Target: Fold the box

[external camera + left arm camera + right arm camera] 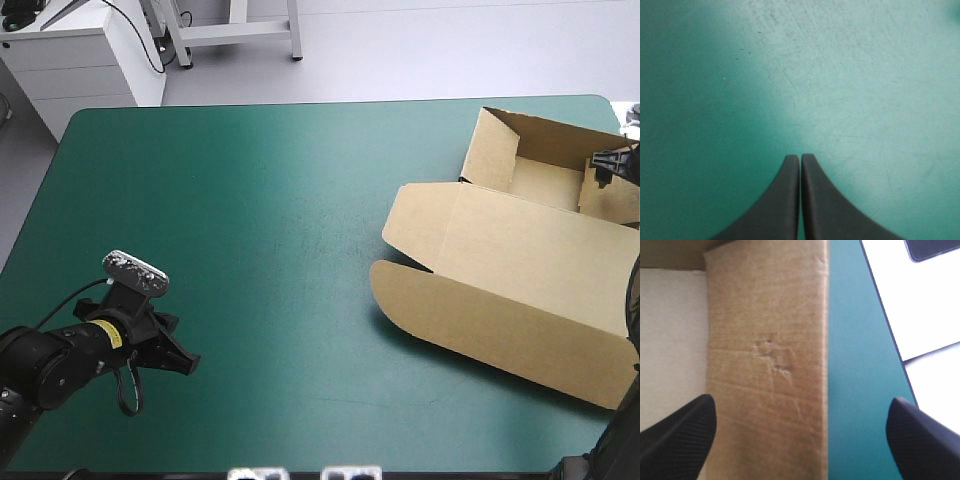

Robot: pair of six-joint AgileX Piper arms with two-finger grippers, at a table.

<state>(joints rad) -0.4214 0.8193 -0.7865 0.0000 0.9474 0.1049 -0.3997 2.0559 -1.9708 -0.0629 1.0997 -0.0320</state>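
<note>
- High view: nearest, by the table's near-left corner, the left gripper [188, 363] is held raised over the teal-green cover [260, 220]. Its black fingers [176, 356] are pressed together into one point and grasp nothing.
- Left wrist view: the same gripper [800, 156] shows its tips meeting, with only scuffed cover ahead of them.
- The box [520, 290] lies on the right half of the table, well apart from the left gripper, and reaches the right edge.
- Its near part is a broad brown panel [500, 320] with a rounded flap [415, 225] at its left end. I cannot tell whether the panel lies flat or is tilted.
- Its far part, by the far-right corner, is an open tray [545, 180] with walls raised. Inside it only its own board floor and the right gripper [604, 167] show.
- Right wrist view: the right gripper [802, 401] is spread wide and grasps nothing. A creased strip of box wall [770, 355] runs between its fingers [680, 435], with cover beside the strip.
</note>
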